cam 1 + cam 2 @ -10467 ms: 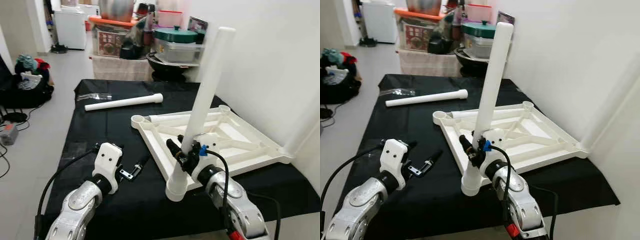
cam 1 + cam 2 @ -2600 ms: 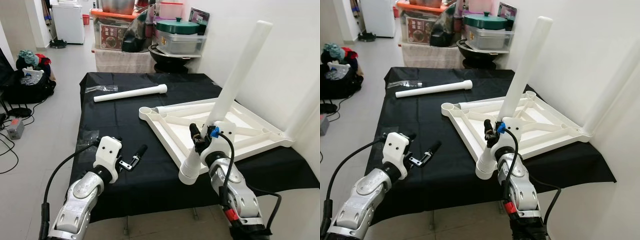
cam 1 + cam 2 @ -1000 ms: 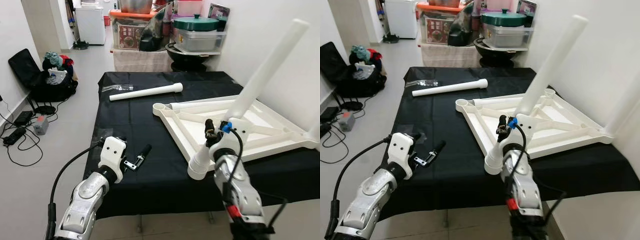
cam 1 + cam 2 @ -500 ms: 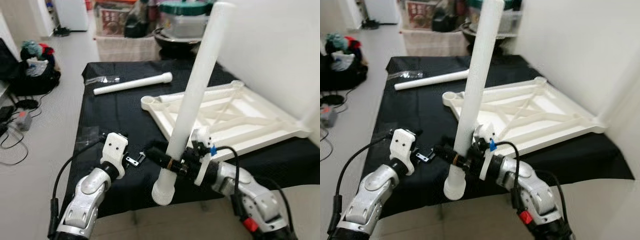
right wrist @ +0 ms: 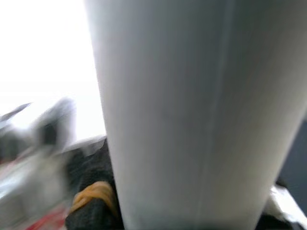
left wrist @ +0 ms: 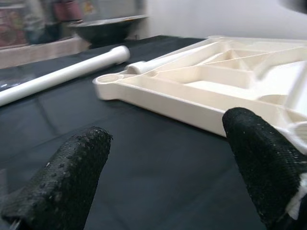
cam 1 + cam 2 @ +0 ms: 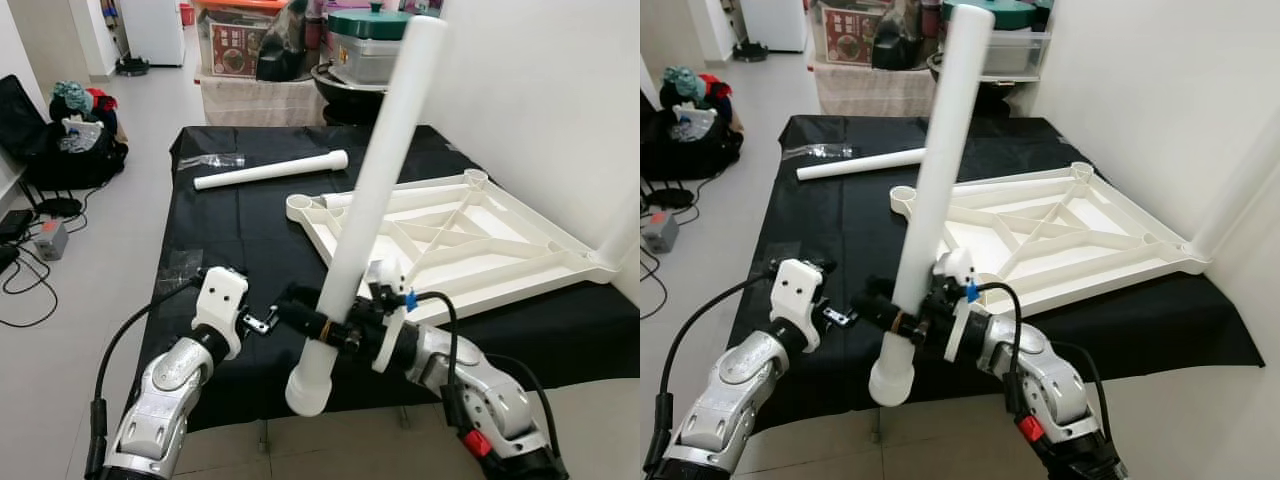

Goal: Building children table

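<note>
Black cloth [image 7: 250, 230] covers the table where the tabletop [image 7: 480, 240] lies upside down so its sockets face up. Right gripper [image 7: 335, 325] clamps a leg [image 7: 375, 180] near its wide end, probably to bring it to a corner; left gripper [image 6: 163, 163] waits open; spare leg [image 7: 270, 170] lies behind

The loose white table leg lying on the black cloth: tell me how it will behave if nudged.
The loose leg is a round tube lying flat, so it likely rolls. It looks like rigid plastic, probably stiff and light. Its flared end may make it curve.
</note>
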Robot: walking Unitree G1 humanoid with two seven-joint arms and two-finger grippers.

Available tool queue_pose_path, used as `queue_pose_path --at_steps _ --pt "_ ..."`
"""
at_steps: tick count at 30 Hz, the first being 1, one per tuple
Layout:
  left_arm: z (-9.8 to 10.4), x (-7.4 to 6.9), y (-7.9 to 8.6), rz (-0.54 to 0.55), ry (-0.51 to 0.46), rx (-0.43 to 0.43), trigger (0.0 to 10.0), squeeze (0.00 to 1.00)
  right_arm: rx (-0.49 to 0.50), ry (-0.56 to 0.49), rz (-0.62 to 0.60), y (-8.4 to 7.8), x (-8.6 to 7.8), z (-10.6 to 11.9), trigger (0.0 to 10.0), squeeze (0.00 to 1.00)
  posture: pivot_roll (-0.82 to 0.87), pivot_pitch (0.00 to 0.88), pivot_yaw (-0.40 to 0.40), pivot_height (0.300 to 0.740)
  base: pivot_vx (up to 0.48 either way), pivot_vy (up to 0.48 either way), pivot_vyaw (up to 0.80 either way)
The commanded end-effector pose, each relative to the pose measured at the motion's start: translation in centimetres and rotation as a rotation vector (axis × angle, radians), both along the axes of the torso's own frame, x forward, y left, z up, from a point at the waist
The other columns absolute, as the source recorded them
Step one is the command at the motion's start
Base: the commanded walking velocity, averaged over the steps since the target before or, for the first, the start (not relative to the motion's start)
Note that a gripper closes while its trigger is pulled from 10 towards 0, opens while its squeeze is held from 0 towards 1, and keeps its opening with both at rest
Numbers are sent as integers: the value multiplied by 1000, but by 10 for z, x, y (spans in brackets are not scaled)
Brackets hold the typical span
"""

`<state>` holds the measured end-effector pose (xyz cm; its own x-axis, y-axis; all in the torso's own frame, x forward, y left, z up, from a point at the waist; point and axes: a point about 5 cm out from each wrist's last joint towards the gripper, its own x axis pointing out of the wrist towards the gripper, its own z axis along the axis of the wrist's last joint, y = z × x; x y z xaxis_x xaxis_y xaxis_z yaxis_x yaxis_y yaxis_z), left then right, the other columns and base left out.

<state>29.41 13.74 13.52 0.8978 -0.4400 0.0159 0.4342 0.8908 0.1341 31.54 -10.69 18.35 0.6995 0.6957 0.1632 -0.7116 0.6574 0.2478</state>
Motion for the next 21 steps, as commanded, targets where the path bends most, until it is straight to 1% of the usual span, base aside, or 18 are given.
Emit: queue_pose_path --at_steps 1,2,3,4,6,7,8,10,11,13,14,15,16,17,18,19,20,21 --pt "-2 -1 -2 -8 7 3 10000 0 61 30 -326 -31 21 5 10000 0 33 0 -96 740 0 0 0" --pt "-2 0 -2 -9 7 2 10000 0 89 15 -401 -38 25 13 10000 0 31 0 -93 740 0 0 0" --pt "-2 0 -2 -9 7 2 10000 0 89 15 -401 -38 25 13 10000 0 31 0 -93 740 0 0 0" --pt "-2 0 -1 -11 9 4 10000 0 129 -40 -408 -40 24 30 10000 0 28 0 -86 740 0 0 0" --pt "-2 0 -1 -11 9 4 10000 0 129 -40 -408 -40 24 30 10000 0 28 0 -86 740 0 0 0" --pt "-2 0 -1 -14 9 6 10000 0 169 -104 -408 -40 24 49 10000 0 28 0 -85 740 0 0 0" --pt "-2 0 -1 -14 9 6 10000 0 169 -104 -408 -40 24 49 10000 0 28 0 -85 740 0 0 0" --pt "-1 0 -1 -12 6 6 10000 0 221 -229 -402 -38 21 86 10000 0 32 0 -93 740 0 0 0" --pt "-1 0 -1 -12 6 6 10000 0 221 -229 -402 -38 21 86 10000 0 32 0 -93 740 0 0 0" --pt "-1 0 1 -4 5 5 10000 0 237 -255 -386 -28 18 91 10000 0 32 0 -93 740 0 0 0" --pt "-2 -1 0 -5 7 4 10000 0 215 -212 -382 -22 19 75 10000 0 31 0 -95 740 0 0 0" --pt "-2 -1 0 -5 7 4 10000 0 215 -212 -382 -22 19 75 10000 0 31 0 -95 740 0 0 0" --pt "-2 -1 0 -6 7 4 10000 0 199 -182 -380 -18 20 65 10000 0 31 0 -95 740 0 0 0" --pt "-3 -1 -1 -7 10 4 10000 0 100 -35 -374 -4 25 19 10000 0 23 0 -86 740 0 0 0" --pt "-3 -1 -1 -8 12 4 10000 0 24 67 -363 5 24 -14 10000 0 23 0 -86 740 0 0 0" --pt "-4 -1 -2 -11 12 4 10000 0 -92 152 -352 14 21 -47 10000 0 29 0 -85 740 0 0 0" --pt "-4 -1 -2 -11 12 4 10000 0 -92 152 -352 14 21 -47 10000 0 29 0 -85 740 0 0 0" --pt "-4 -1 -3 -14 12 5 10000 0 -169 197 -341 18 16 -67 10000 0 29 0 -85 740 0 0 0"
